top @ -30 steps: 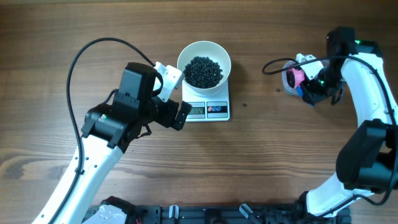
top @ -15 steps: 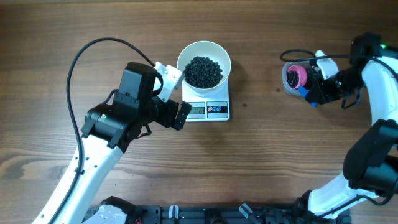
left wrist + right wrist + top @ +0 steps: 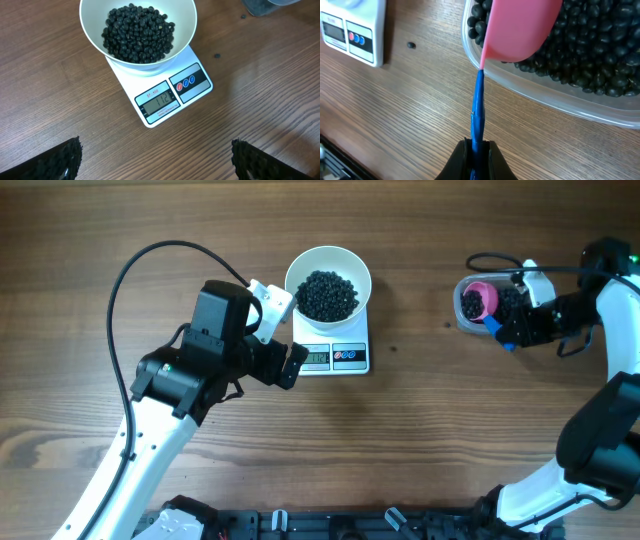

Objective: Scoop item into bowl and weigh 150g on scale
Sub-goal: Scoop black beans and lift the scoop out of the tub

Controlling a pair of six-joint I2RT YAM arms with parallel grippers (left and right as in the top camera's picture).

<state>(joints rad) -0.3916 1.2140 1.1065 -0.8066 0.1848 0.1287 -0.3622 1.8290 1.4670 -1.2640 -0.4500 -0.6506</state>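
The white bowl (image 3: 328,280) (image 3: 90,30) stands on the white scale (image 3: 335,356) (image 3: 172,95), holding a heap of black beans (image 3: 328,295) (image 3: 139,35). The display shows 112. My left gripper (image 3: 284,336) (image 3: 157,165) hangs open just left of and in front of the scale, with nothing between its fingers. At the far right my right gripper (image 3: 505,330) (image 3: 479,150) is shut on the blue handle (image 3: 478,105) of the pink scoop (image 3: 478,300) (image 3: 520,27). The scoop's cup hangs over the left end of a clear tub (image 3: 462,320) (image 3: 545,97) full of beans (image 3: 590,45).
A stray bean (image 3: 217,55) (image 3: 411,45) lies on the wooden table to the right of the scale. The left arm's black cable (image 3: 130,280) loops over the table at the left. The right arm's cable (image 3: 490,260) runs past the tub's far side.
My right gripper has moved a little to the right and turned, while the cup has stayed over the tub. The left arm, bowl and scale have not moved.
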